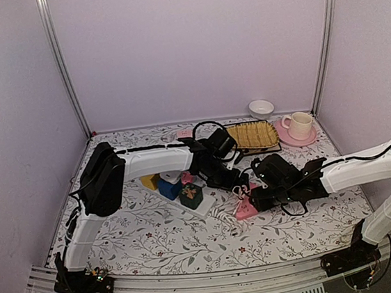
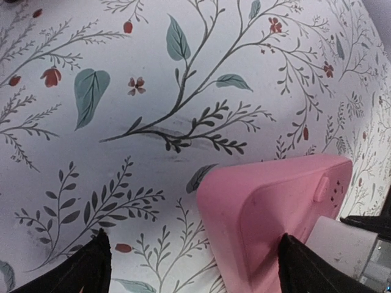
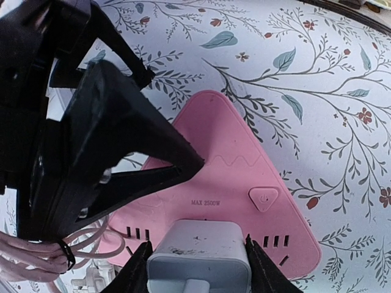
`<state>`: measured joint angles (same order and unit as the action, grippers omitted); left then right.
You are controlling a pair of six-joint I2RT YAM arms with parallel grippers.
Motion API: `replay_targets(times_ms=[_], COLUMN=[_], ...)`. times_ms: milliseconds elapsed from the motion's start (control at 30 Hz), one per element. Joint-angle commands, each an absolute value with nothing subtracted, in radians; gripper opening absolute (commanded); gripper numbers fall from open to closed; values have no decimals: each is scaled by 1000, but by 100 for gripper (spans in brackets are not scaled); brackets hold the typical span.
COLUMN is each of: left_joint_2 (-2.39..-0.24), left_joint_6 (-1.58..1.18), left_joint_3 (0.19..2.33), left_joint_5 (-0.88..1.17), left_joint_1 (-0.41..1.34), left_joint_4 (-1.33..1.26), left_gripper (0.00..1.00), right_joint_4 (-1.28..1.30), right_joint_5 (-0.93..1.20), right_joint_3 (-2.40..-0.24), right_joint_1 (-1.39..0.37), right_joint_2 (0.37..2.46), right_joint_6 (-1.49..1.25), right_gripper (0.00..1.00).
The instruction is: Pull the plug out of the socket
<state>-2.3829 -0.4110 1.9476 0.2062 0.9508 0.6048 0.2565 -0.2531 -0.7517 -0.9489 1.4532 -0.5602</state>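
A pink triangular socket [image 1: 246, 210] is tipped up on the floral cloth at mid table. A white plug [image 3: 198, 256] sits in its near edge. My right gripper [image 3: 198, 271] is shut on the plug, one finger pressed on each side. It shows in the top view [image 1: 255, 199] just right of the socket. My left gripper [image 2: 195, 271] is open wide over the socket [image 2: 275, 213], its right fingertip [image 2: 305, 268] on the pink top and its left fingertip [image 2: 85, 268] over bare cloth. In the right wrist view its black fingers [image 3: 110, 134] rest on the socket's [image 3: 244, 171] left part.
Coiled cable [image 1: 225, 217] lies left of the socket. Blue [image 1: 170, 188], green [image 1: 191, 196] and yellow [image 1: 150, 181] toy blocks stand behind it at the left. A woven basket [image 1: 252, 135], a cup [image 1: 299, 125] on a pink saucer and a white bowl [image 1: 261, 108] stand at the back right.
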Motion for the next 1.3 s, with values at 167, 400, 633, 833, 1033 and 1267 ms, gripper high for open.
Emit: replay_targets(times_ms=[167, 400, 633, 833, 1033, 1267], left_joint_2=[-2445, -2459, -2456, -2459, -2465, -2470], left_joint_6=[-399, -390, -384, -386, -388, -387], left_joint_3=[1983, 1973, 1927, 1905, 1892, 1876], left_joint_5=[122, 56, 39, 32, 28, 27], left_joint_1=[967, 966, 968, 973, 981, 986], left_joint_4=[691, 732, 732, 727, 723, 717], left_gripper=[95, 95, 95, 95, 95, 95], right_joint_4=[242, 247, 253, 264, 293, 329], right_joint_5=[-276, -307, -334, -322, -267, -212], right_joint_3=[-842, -876, -905, -926, -955, -965], right_joint_1=[-967, -969, -968, -965, -942, -908], right_joint_2=[1487, 1466, 1461, 1457, 1489, 1551], right_joint_6=[-547, -533, -511, -524, -531, -558], right_gripper=[35, 32, 32, 32, 32, 32])
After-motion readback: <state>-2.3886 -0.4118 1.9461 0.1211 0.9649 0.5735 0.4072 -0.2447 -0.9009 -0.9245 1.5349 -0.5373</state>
